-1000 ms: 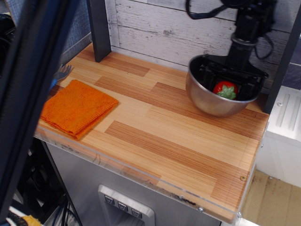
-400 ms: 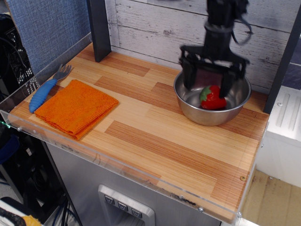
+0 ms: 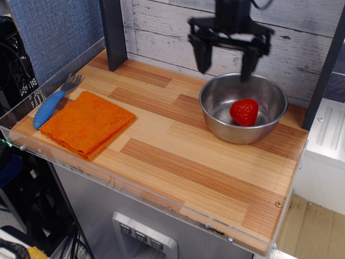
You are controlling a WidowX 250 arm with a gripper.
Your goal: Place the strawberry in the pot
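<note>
At the far right of the striped wood-laminate counter (image 3: 178, 156), the small glossy red plastic strawberry (image 3: 244, 111) lies inside the round polished stainless-steel pot (image 3: 215, 116), resting on its sloping inner wall. Above the rim hangs the black two-fingered claw (image 3: 226, 58), jaws spread wide and holding nothing. Judgement: placement appears complete; only clearing the arm away remains. Noted aside: a folded, nubbly orange cloth (image 3: 86, 123) and a blue-handled fork (image 3: 54, 100), side by side.
</note>
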